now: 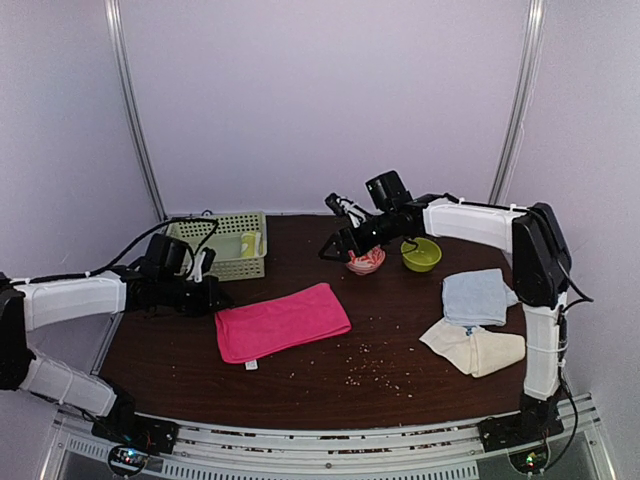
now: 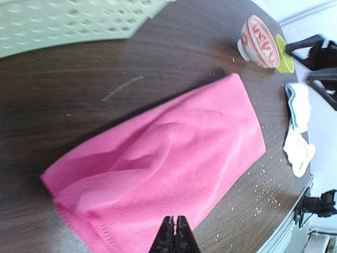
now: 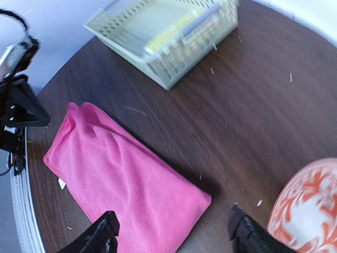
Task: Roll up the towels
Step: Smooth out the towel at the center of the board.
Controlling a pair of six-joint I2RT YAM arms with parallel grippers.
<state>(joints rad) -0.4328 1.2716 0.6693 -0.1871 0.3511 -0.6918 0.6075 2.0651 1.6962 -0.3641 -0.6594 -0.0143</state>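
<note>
Looking at the left arm (image 1: 75,300) first, we see the left jaws pressed tight together with nothing between them. Their tips hang right over the near edge of the pink towel (image 2: 158,174), which spreads out flat on the worktop (image 1: 180,375) ahead of them. Over on the right arm (image 1: 470,220), the right jaws are spread wide and empty, up off the worktop. In that wrist view a corner of the pink towel lies below them, closer to one finger, and a red-and-white bowl (image 3: 308,205) sits just beside the other. A green bowl (image 1: 421,254) is just past that one.

The light blue towel (image 1: 475,297) and cream towel (image 1: 475,350) lie side by side, well apart from both sets of jaws; we can't tell if they touch. The yellow towel (image 1: 249,244) is inside the green basket (image 1: 235,268), near the left jaws. Crumbs (image 1: 375,365) are scattered between the pink and cream towels.
</note>
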